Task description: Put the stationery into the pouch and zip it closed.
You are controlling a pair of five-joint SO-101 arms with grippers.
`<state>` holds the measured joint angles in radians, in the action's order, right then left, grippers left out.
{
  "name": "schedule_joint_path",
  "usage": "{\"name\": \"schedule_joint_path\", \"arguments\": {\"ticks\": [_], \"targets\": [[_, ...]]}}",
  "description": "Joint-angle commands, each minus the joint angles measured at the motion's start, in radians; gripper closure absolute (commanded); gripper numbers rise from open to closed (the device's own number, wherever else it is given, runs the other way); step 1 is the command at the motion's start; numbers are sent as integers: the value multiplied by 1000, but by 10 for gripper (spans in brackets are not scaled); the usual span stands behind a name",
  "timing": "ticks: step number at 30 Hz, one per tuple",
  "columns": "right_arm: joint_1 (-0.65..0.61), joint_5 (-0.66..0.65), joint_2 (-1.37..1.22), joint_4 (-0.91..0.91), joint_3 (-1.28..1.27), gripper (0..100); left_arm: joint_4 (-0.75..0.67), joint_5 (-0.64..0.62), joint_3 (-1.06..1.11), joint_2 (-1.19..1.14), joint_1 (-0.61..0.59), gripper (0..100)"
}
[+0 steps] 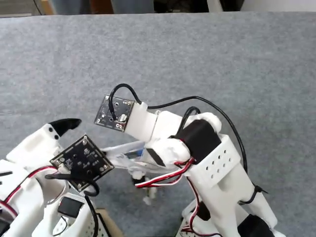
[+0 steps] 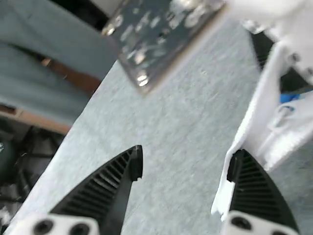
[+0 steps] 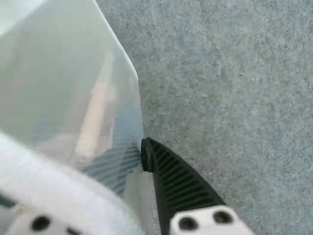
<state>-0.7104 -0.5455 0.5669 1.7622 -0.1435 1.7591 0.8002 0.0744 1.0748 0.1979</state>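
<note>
Your right gripper (image 3: pixel 139 151) is clamped on the translucent pouch (image 3: pixel 63 68), with one finger showing through its wall. A pale pen-like stick (image 3: pixel 95 115) lies inside, just beyond the fingertips. Your left gripper (image 2: pixel 187 152) stands open over the table (image 2: pixel 171 112), the pouch's edge just beside one finger
</note>
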Motion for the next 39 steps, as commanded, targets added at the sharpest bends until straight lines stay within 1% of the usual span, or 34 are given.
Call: {"name": "schedule_joint_path", "arguments": {"ticks": [1, 6, 9, 12, 21, 24, 29, 32, 37, 39], "targets": [[-12, 5, 12, 5, 35, 986, 5, 49, -19, 2, -61, 693], [-12, 5, 12, 5, 35, 986, 5, 101, -24, 2, -113, 693], [-12, 5, 12, 5, 35, 986, 5, 152, -28, 2, -174, 693], [-12, 5, 12, 5, 35, 986, 5, 175, -22, 2, -205, 693], [-12, 5, 12, 0, 35, 986, 6, 175, -19, 2, -209, 694], [-6, 12, 7, -28, 36, 986, 6, 164, 25, 2, -203, 695], [126, 5, 4, -89, 30, 986, 6, 57, 94, 0, -200, 693], [129, 5, 4, -86, 28, 986, 6, -5, 96, 2, -137, 693], [130, -29, 4, -84, 27, 986, 6, -46, 56, 3, -39, 695], [124, -37, 4, -55, 27, 986, 6, -54, 56, 3, 5, 696]]}}
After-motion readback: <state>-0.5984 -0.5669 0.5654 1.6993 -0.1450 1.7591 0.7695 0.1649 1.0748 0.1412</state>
